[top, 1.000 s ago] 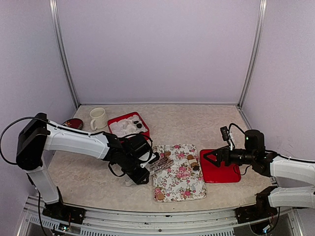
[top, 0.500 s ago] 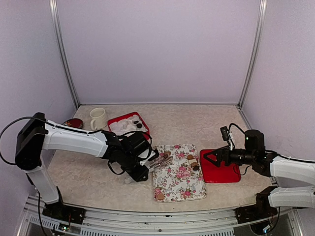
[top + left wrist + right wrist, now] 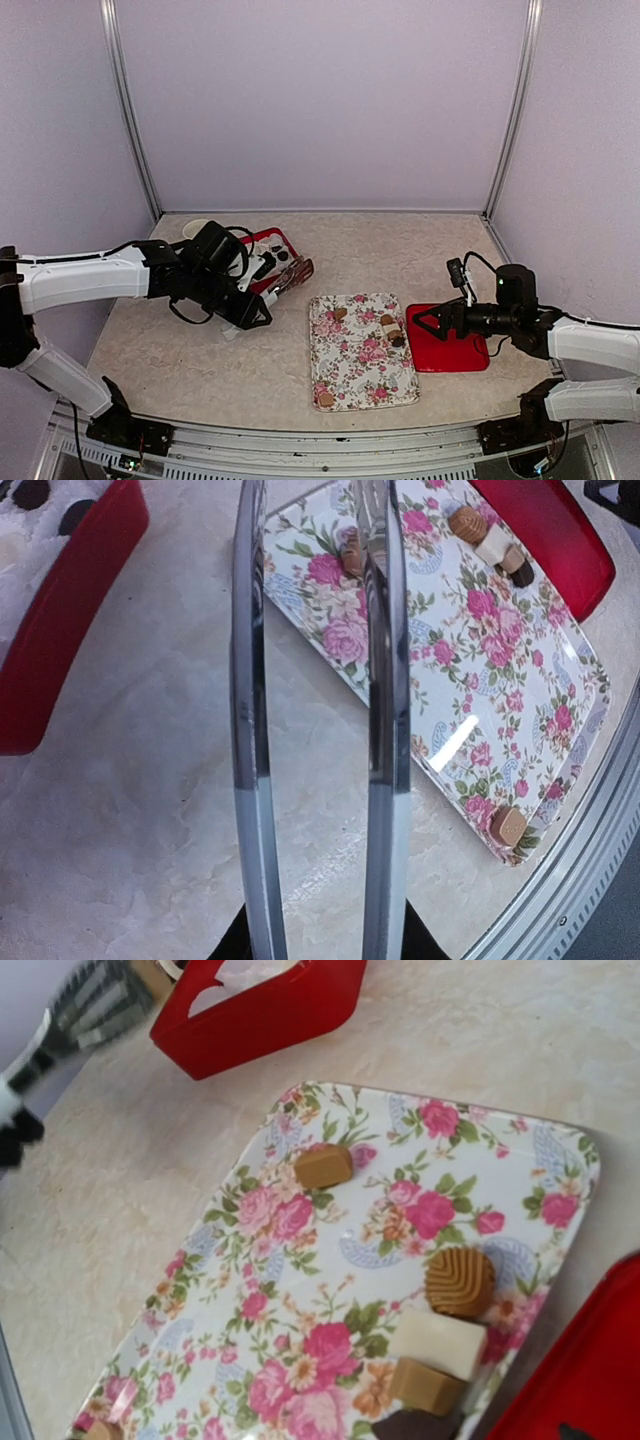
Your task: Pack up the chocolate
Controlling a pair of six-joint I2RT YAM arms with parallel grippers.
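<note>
Red box (image 3: 262,252) beside mug (image 3: 196,229), floral tray (image 3: 362,349) bearing chocolate (image 3: 390,329), left hand (image 3: 262,316) narrow, right hand (image 3: 424,322) wide

Left pincer (image 3: 262,316) stretched forward, tongs-like fingers narrowly parted, right pincer (image 3: 423,322) low, seemingly open

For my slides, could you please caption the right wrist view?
Tan and cream chocolate pieces on the floral tray, red box behind.

Tray (image 3: 362,362) white, pink rose print; chocolate (image 3: 459,1281) tan, cream; box (image 3: 238,247) red.
</note>
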